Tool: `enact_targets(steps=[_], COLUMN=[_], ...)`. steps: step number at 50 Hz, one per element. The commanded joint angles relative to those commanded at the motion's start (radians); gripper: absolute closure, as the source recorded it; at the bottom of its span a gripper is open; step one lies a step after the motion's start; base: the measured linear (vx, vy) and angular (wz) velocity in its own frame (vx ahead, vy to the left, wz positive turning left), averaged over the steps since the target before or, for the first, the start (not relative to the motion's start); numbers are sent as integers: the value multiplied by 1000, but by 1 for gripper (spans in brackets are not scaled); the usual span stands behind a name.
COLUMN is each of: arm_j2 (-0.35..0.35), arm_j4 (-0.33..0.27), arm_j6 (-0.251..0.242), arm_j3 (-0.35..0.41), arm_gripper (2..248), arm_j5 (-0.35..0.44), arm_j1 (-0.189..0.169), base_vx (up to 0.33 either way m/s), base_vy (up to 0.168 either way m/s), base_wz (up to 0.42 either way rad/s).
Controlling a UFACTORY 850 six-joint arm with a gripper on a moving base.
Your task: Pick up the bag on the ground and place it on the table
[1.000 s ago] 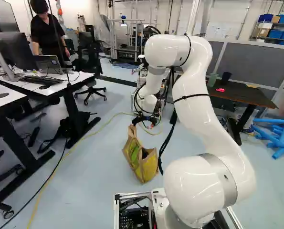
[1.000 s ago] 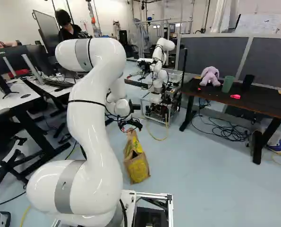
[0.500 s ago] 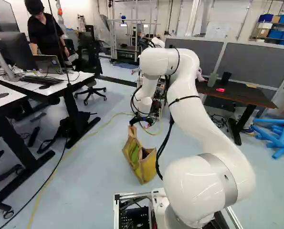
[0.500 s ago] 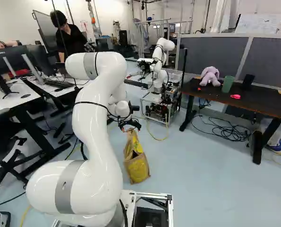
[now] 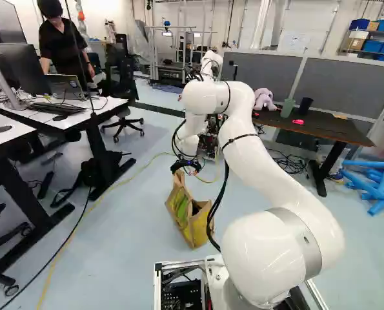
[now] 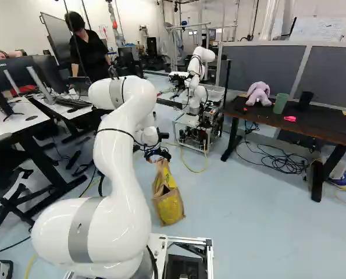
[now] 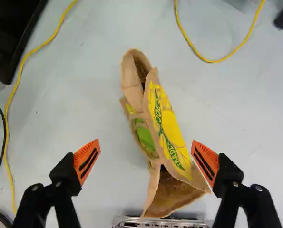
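Two fingers point(image 7: 87, 161) are hanging open above your bag point(image 7: 170, 128) on the floor point(image 6: 248, 226). Your table point(image 6: 330, 129) is bearing a toy point(image 6: 258, 94) and cups point(image 6: 280, 104).

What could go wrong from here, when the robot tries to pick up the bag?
The open gripper is not well centred over the bag: one orange pad is nearer to it than the other, so it may push or tip the bag while going down.

The bag's top is uneven, with its sides partly apart, so the grip could catch only one side and the bag may hang crooked or slip.
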Motion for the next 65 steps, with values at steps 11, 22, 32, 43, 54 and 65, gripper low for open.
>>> enact_targets(steps=[11,22,32,43,54,65], arm_j2=[-44,-83,-119,-158,-198,-238], arm_j4=[0,0,0,0,0,0], arm_j6=[0,-77,-179,-295,-393,-409], arm_j3=[-40,-71,-99,-132,-165,-199], arm_gripper=[3,3,3,3,3,3], arm_j5=[-38,-50,-51,-51,-51,-51], arm_j1=[3,3,3,3,3,3], base_vx=[0,0,0,0,0,0], base_vy=[0,0,0,0,0,0], base_wz=[0,0,0,0,0,0])
